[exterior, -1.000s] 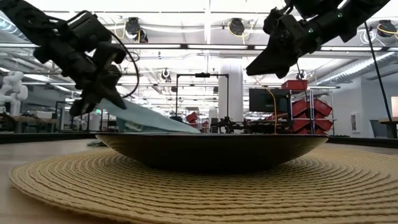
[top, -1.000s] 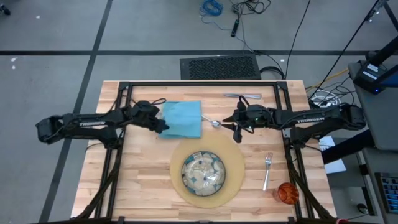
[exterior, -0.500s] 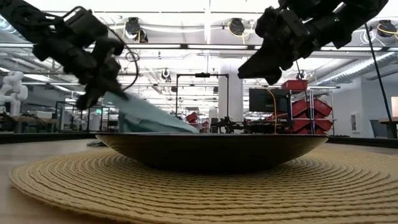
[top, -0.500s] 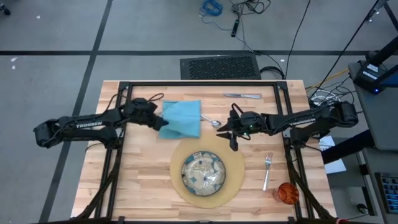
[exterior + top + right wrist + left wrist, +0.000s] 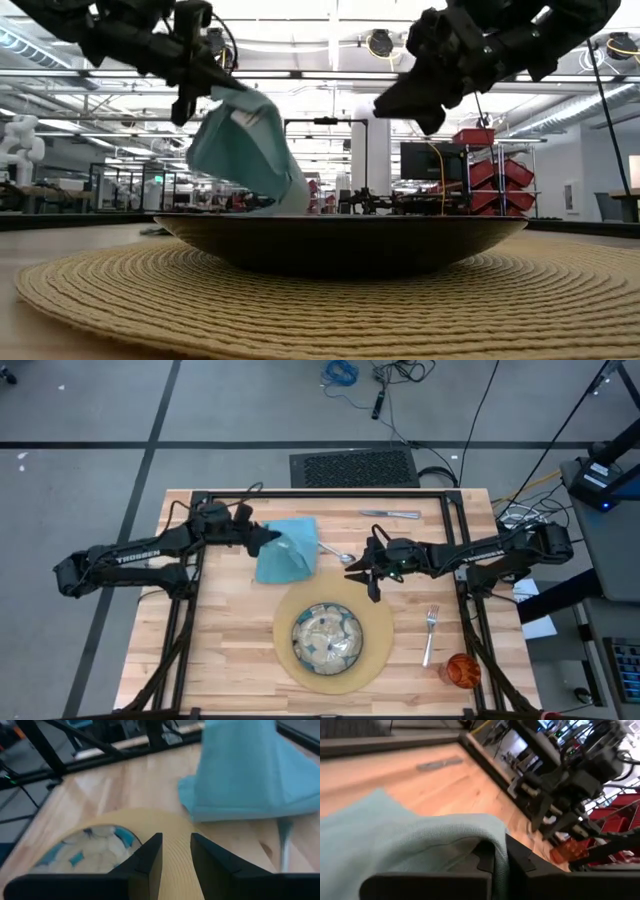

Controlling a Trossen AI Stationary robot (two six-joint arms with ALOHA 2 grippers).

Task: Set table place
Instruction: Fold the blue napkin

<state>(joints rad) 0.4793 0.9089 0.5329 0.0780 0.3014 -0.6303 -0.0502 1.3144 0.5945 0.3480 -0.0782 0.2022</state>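
High view, one napkin [image 5: 288, 550], one plate [image 5: 327, 637], one fork [image 5: 430, 634], one cup [image 5: 462, 670]

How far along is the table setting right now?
Done: the plate sits on the placemat.

In hand: the left gripper is shut on the napkin, lifting one edge while the rest drapes to the table. The right gripper hovers, part open and empty, beside the spoon.

Left: napkin, spoon, knife, fork and cup are not yet arranged around the plate.
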